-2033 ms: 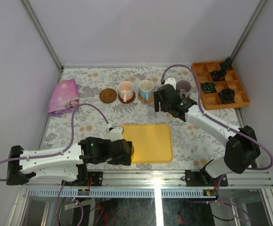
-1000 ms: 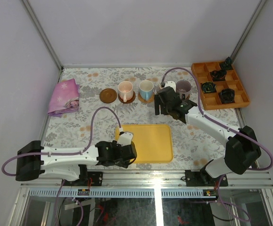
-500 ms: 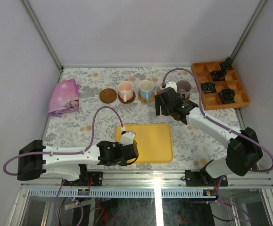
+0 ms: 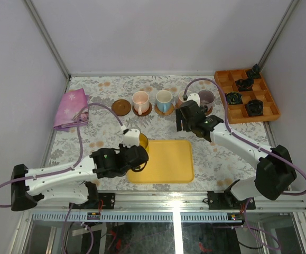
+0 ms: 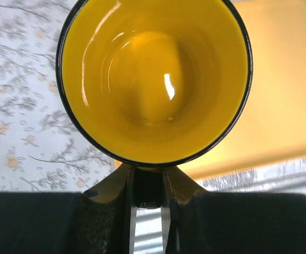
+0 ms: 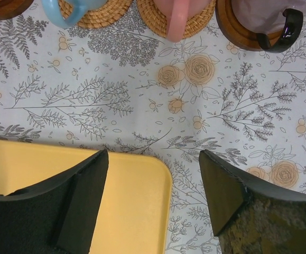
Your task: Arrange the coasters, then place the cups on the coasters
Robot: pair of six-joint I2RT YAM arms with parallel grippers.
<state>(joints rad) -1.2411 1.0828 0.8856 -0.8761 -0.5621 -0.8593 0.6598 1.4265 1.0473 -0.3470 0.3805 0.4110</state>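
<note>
Floral tabletop [image 5: 20,106] beneath yellow cup [image 5: 153,79], its handle within left gripper [image 5: 148,182].

A table [image 4: 232,159] under white cloth printed with grey ferns and peach roses — the print fills the space ahead of the fingers [image 6: 84,185] of the right gripper [image 6: 153,153]. Beyond them, lilac walls [image 4: 158,32] enclose three sides, with grey metal posts [image 4: 47,37] in the back corners. Behind the fingers, an aluminium rail [image 4: 168,203] edges the table. Light is soft and even.

It was probably a robotics lab: plain lilac walls [image 4: 158,32] boxed in a floral-covered table [image 4: 102,95] edged with aluminium rails [image 4: 184,204].
</note>
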